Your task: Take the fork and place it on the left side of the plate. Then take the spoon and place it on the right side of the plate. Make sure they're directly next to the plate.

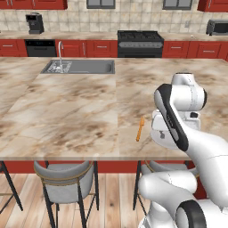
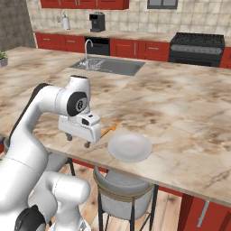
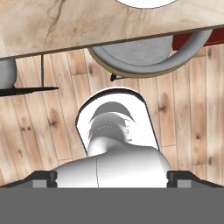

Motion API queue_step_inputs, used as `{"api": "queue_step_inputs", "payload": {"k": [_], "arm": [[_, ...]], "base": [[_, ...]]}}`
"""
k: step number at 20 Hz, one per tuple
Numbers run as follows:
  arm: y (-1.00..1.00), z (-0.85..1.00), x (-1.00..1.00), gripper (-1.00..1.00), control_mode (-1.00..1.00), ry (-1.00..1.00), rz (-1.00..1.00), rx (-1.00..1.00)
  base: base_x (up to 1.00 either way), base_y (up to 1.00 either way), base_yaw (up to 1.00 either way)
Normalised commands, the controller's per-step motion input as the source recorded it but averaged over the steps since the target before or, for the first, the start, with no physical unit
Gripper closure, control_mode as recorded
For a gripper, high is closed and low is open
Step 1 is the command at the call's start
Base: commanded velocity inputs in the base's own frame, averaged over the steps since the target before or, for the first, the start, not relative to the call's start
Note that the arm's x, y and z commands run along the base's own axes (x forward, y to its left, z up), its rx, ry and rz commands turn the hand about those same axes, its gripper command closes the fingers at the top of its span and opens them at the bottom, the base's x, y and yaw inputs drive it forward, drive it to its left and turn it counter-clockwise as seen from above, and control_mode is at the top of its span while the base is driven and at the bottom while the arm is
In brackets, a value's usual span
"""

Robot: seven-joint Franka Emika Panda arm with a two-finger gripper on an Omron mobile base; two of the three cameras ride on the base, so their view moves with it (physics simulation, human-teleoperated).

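The orange fork (image 1: 140,129) lies on the marble counter near its front edge; in the right base view, the fork (image 2: 108,130) pokes out from behind my hand. Just right of it sits the round grey-white plate (image 2: 130,147), whose edge shows at the top of the hand view (image 3: 142,2). My gripper (image 2: 77,140) hangs short of the counter's front edge, left of the plate and in front of the fork, pointing down. Its fingertips (image 3: 43,177) stand wide apart with nothing between them, so it is open. The spoon is out of view.
Grey bar stools (image 1: 67,178) (image 2: 124,182) (image 3: 148,57) stand under the counter's front edge above a wooden floor. A sink (image 1: 80,67) is set into the far side of the counter. A stove (image 1: 139,42) and red cabinets line the back wall.
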Motion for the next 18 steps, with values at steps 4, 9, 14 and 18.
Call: {"api": "queue_step_inputs", "payload": {"k": [4, 9, 14, 18], "arm": [[0.00, 0.00, 0.00, -1.00, -1.00, 0.00, 0.00, 0.00], [0.00, 0.00, 0.00, -1.00, 1.00, 0.00, 0.00, 0.00], [0.00, 0.00, 0.00, -1.00, 1.00, 0.00, 0.00, 0.00], [0.00, 0.00, 0.00, -1.00, 1.00, 0.00, 0.00, 0.00]], "base": [[0.00, 0.00, 0.00], [0.00, 0.00, 0.00], [0.00, 0.00, 0.00], [-0.79, -0.08, -0.03]]}}
